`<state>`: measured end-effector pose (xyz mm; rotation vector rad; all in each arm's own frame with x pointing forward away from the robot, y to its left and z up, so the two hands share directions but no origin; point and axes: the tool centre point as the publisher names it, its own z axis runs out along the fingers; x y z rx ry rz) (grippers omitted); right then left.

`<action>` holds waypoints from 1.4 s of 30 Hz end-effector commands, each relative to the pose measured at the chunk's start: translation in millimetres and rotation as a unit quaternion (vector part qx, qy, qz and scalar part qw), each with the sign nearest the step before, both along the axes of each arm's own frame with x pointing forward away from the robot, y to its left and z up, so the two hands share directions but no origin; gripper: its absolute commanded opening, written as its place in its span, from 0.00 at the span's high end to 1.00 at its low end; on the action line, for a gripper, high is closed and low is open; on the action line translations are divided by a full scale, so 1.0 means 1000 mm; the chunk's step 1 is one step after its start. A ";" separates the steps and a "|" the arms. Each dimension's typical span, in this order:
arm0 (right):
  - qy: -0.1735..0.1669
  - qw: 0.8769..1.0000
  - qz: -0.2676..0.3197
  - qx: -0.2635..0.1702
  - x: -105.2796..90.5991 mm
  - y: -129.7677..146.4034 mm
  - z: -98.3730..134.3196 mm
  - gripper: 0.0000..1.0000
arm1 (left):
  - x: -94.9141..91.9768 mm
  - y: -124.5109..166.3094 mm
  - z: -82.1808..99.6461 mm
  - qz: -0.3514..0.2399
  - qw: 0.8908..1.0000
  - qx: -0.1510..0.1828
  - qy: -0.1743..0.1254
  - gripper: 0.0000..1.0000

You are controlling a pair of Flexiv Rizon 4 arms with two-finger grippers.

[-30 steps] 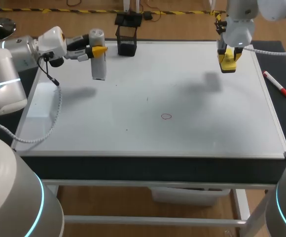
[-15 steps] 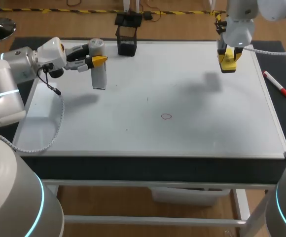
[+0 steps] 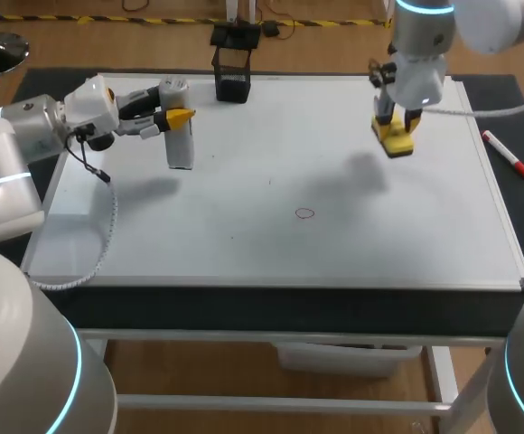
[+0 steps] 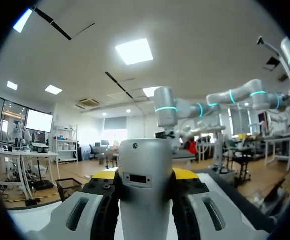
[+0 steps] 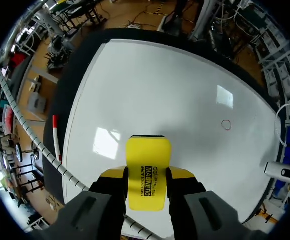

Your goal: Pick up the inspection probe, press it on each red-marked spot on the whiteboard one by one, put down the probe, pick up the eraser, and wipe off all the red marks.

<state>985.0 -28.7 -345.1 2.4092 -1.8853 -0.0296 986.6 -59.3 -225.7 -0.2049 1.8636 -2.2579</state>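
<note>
A grey cylindrical inspection probe (image 3: 179,127) hangs upright over the whiteboard's (image 3: 271,262) far left part, and my left gripper (image 3: 173,116) is shut on it. In the left wrist view the probe (image 4: 145,190) fills the space between the yellow-tipped fingers (image 4: 105,176). A yellow eraser (image 3: 395,136) is held above the board's far right by my right gripper (image 3: 394,125), which is shut on it. The right wrist view shows the eraser (image 5: 147,172) between the fingers, high over the whiteboard (image 5: 150,85). One small red circle mark (image 3: 304,213) lies near the board's middle, also seen as a red ring (image 5: 226,125) ahead of the eraser.
A black holder (image 3: 232,77) stands at the board's far edge, left of centre. A red-capped marker (image 3: 506,153) lies on the dark table surface to the right of the board. A white coiled cable (image 3: 104,221) hangs from my left arm over the board's left side.
My right gripper has carried the eraser left and toward the board's middle. My left gripper with the probe has shifted slightly left and nearer.
</note>
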 end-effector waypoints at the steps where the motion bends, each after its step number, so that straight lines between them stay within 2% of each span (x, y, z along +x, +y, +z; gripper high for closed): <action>1: -0.034 0.999 0.019 0.012 -0.041 0.005 0.005 1.00 | -0.001 0.000 0.000 0.002 1.000 -0.001 -0.001 1.00; 4: -0.037 0.998 0.041 0.017 -0.057 0.016 0.008 1.00 | -0.001 0.000 0.000 0.002 1.000 -0.001 -0.001 1.00; 8: -0.042 0.998 0.050 0.017 -0.062 0.022 0.009 1.00 | -0.001 0.000 0.000 0.002 1.000 -0.001 -0.001 1.00; 12: -0.042 0.998 0.050 0.012 -0.057 0.023 0.006 1.00 | -0.007 -0.007 0.001 -0.001 1.000 -0.010 -0.002 1.00; 19: -0.041 0.999 0.031 -0.014 -0.036 0.014 -0.001 1.00 | -0.028 -0.040 0.003 -0.045 0.999 -0.019 -0.012 1.00; 30: -0.041 0.999 0.031 -0.014 -0.036 0.014 -0.001 1.00 | -0.050 -0.079 0.013 -0.102 0.994 -0.034 -0.022 1.00; 42: -0.041 0.999 0.031 -0.014 -0.036 0.014 -0.001 1.00 | -0.063 -0.109 0.018 -0.150 0.988 -0.044 -0.020 1.00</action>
